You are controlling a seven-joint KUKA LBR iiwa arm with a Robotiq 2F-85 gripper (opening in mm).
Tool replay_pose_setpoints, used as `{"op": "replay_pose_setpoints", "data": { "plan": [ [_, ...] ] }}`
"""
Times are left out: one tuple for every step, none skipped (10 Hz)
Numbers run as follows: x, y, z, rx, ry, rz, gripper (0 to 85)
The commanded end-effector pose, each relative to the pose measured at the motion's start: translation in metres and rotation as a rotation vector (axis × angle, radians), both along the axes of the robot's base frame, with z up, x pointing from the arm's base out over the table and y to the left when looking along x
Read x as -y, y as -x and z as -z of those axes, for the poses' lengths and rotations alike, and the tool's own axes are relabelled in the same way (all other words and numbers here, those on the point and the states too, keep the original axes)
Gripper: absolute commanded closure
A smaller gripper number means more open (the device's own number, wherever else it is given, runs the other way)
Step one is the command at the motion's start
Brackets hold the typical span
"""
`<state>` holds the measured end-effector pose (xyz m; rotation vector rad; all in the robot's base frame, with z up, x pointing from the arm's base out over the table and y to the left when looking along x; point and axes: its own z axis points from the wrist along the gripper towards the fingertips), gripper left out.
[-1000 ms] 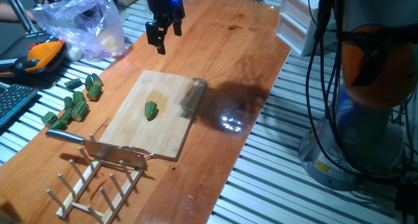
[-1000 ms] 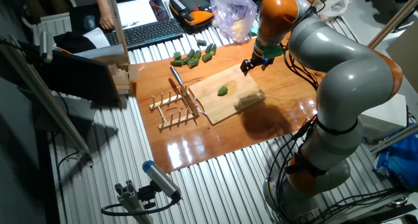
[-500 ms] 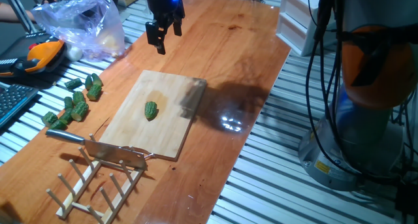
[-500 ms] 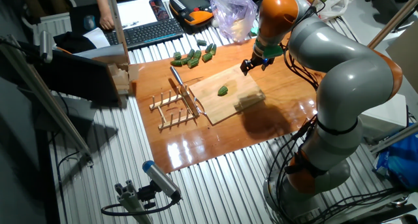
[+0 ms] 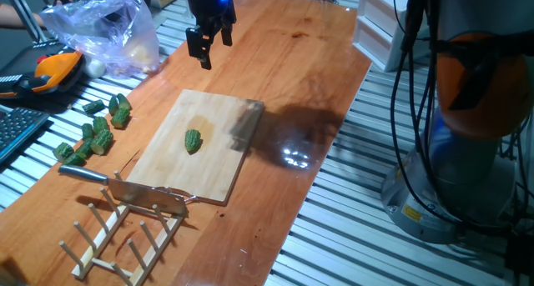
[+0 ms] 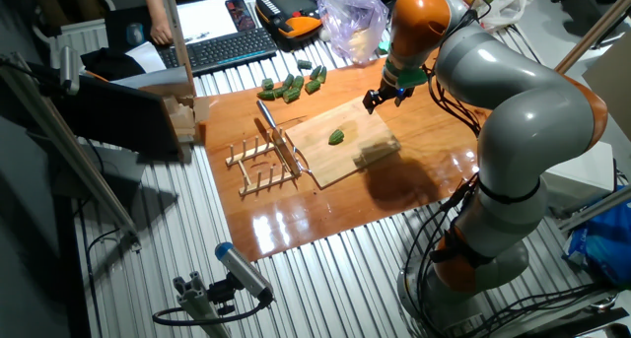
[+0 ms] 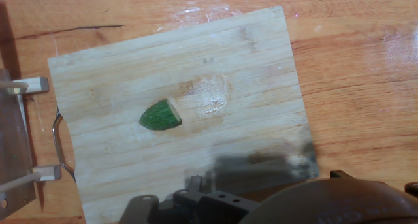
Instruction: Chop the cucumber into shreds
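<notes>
The cucumber point(image 5: 193, 141) point(image 6: 336, 136) point(image 7: 160, 115) is a small dark green bumpy chunk lying alone near the middle of the wooden cutting board point(image 5: 219, 119) point(image 6: 370, 131) point(image 7: 248, 67). My gripper point(image 5: 209, 44) point(image 6: 379, 99) hangs in the air above the far part of the board, well clear of the cucumber. Its fingers stand apart with nothing between them. In the hand view only the hand's dark body shows at the bottom edge; the fingertips are out of sight. No shreds are visible.
A cleaver point(image 5: 133, 190) point(image 6: 276, 131) rests on a wooden rack point(image 5: 117, 232) point(image 6: 258, 161) at the board's near end. Several dark green chunks point(image 5: 96, 132) point(image 6: 291, 85) lie scattered beside the board. A plastic bag point(image 5: 100, 27) and an orange tool point(image 5: 50, 69) sit farther off.
</notes>
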<state>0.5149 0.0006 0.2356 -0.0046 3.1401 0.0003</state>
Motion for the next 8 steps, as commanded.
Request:
{"op": "replay_pose_setpoints", "data": {
  "plan": [
    [-0.0001, 0.0000, -0.0002, -0.208, 0.006, -0.142, 85.0],
    [-0.0001, 0.0000, -0.0002, -0.208, 0.006, -0.142, 85.0],
    [-0.0001, 0.0000, -0.0002, -0.208, 0.006, -0.142, 85.0],
    [-0.0001, 0.0000, -0.0002, -0.206, 0.006, -0.142, 85.0],
    [-0.0001, 0.0000, -0.0002, -0.206, 0.006, -0.142, 85.0],
    [-0.0001, 0.0000, -0.0002, -0.206, 0.005, -0.150, 85.0],
    [-0.0002, 0.0002, -0.0001, -0.203, 0.005, -0.158, 85.0],
    [-0.0002, 0.0003, 0.0000, -0.202, 0.005, -0.158, 85.0]
  ]
}}
